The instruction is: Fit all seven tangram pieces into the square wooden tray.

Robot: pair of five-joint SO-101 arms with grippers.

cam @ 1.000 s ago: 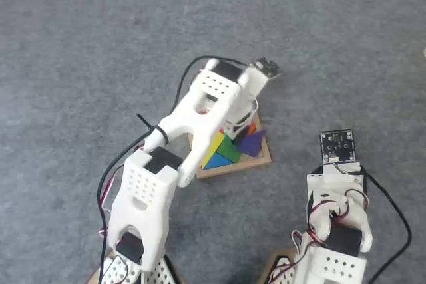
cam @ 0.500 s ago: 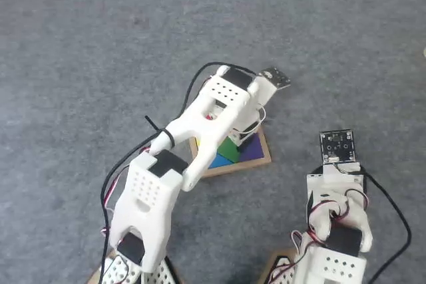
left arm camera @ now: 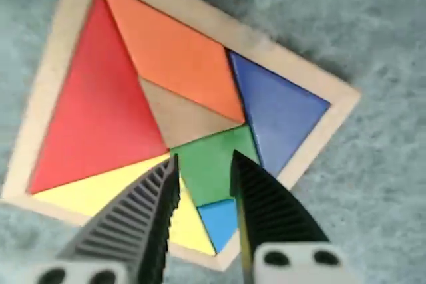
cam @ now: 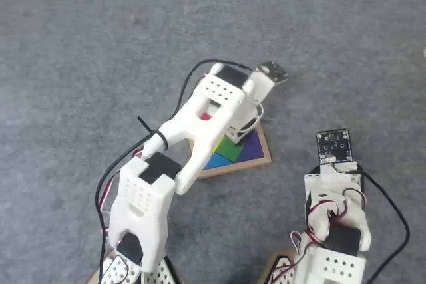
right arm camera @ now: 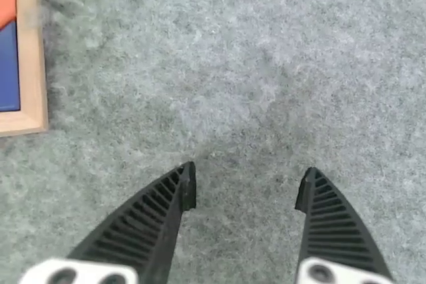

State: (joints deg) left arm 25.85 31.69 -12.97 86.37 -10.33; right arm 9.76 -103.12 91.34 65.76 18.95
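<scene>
- High view: the tray (cam: 236, 167) lies mid-worktop (cam: 66, 64) under the left arm, coloured pieces (cam: 229, 149) inside.
- Left wrist view: the left pincer (left arm camera: 205, 157), narrowly parted and holding nothing, hovers over the green piece (left arm camera: 213, 172), beside a triangular gap (left arm camera: 183, 116). The pieces look thin, stiff, light and smooth, best pinched across opposite edges.
- Right wrist view: the right pincer (right arm camera: 246, 181) gapes wide over worktop, near the tray's corner.
</scene>
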